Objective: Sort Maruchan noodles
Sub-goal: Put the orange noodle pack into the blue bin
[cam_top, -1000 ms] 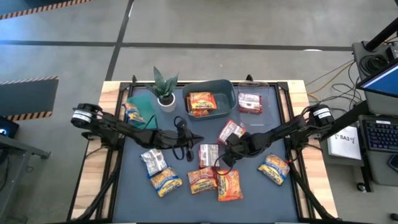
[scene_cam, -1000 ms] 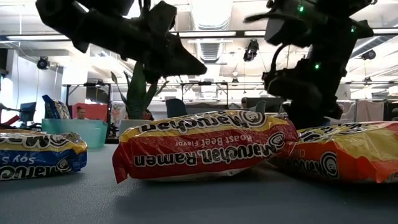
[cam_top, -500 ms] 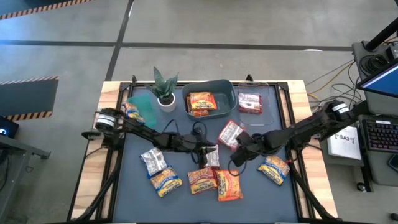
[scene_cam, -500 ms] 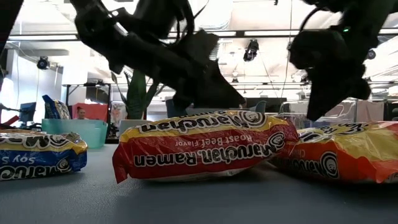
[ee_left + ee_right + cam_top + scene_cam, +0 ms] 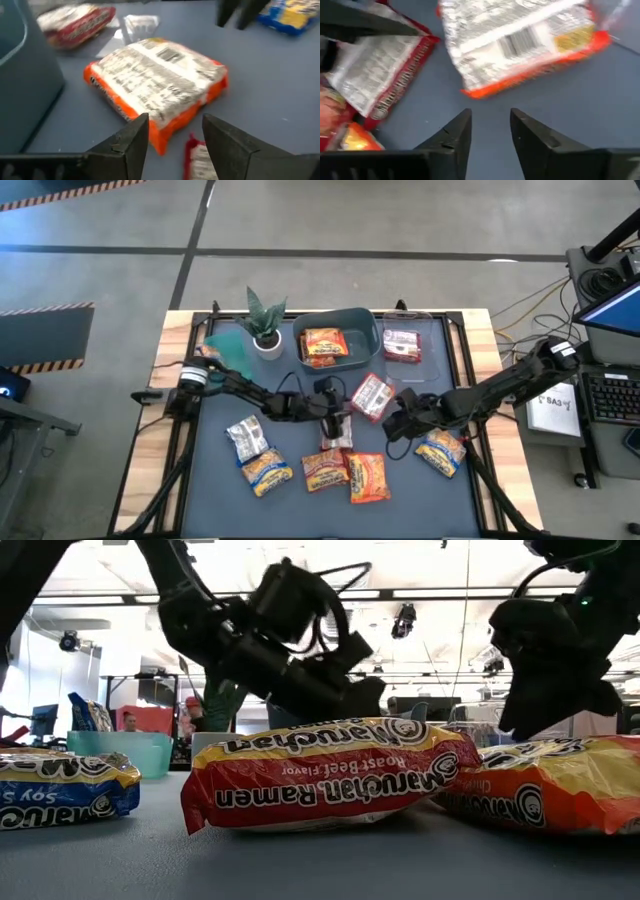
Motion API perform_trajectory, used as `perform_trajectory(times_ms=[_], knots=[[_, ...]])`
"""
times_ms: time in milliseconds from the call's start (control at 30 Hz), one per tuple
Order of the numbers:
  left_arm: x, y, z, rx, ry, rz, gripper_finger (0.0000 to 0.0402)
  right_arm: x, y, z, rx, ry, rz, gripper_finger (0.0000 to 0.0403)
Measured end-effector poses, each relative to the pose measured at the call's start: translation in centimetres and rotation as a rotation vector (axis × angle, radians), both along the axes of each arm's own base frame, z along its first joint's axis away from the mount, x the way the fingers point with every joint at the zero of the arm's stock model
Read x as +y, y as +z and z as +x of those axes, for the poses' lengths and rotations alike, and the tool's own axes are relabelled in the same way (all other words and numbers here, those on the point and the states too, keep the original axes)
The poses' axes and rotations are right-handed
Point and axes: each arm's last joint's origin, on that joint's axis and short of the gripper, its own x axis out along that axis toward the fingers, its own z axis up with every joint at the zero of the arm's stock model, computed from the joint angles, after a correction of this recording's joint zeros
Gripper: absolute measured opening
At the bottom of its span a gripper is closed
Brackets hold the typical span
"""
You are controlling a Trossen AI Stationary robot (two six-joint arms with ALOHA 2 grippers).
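Observation:
Several Maruchan noodle packets lie flat on the blue-grey mat (image 5: 290, 435). My left gripper (image 5: 334, 412) (image 5: 175, 137) stands open low over the middle packet (image 5: 337, 431) (image 5: 157, 85), which lies printed back up with red edges. Its fingertips are over that packet's far end; whether they touch it, I cannot tell. My right gripper (image 5: 393, 424) (image 5: 490, 127) is open over bare mat, just right of that packet and near a red-and-white packet (image 5: 374, 395) (image 5: 520, 35). Red (image 5: 330, 775), orange (image 5: 560, 790) and blue (image 5: 60, 790) packets fill the low view's foreground.
A grey-blue bin (image 5: 375, 330) at the far middle holds an orange packet (image 5: 322, 345). A clear tray (image 5: 437, 330) beside it holds a red one (image 5: 402, 345). A potted plant (image 5: 265, 320) and a teal container (image 5: 228, 345) stand at the far left. More packets (image 5: 265, 472) (image 5: 440, 452) line the near side.
My left gripper has gone toward the table's right edge and down, ending low over the middle packet. My right gripper has drawn back toward the right edge, away from that packet. The packets have stayed where they were.

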Motion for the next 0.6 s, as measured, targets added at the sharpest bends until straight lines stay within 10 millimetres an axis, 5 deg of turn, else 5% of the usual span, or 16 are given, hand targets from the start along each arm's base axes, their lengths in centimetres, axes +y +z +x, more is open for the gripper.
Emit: perform_trajectory(times_ms=[600], knots=[[1.7, -0.8, 0.1, -0.013, 0.071, -0.162, 0.0130, 0.0, -0.5, 0.1, -0.017, 0.019, -0.026, 0.0172]])
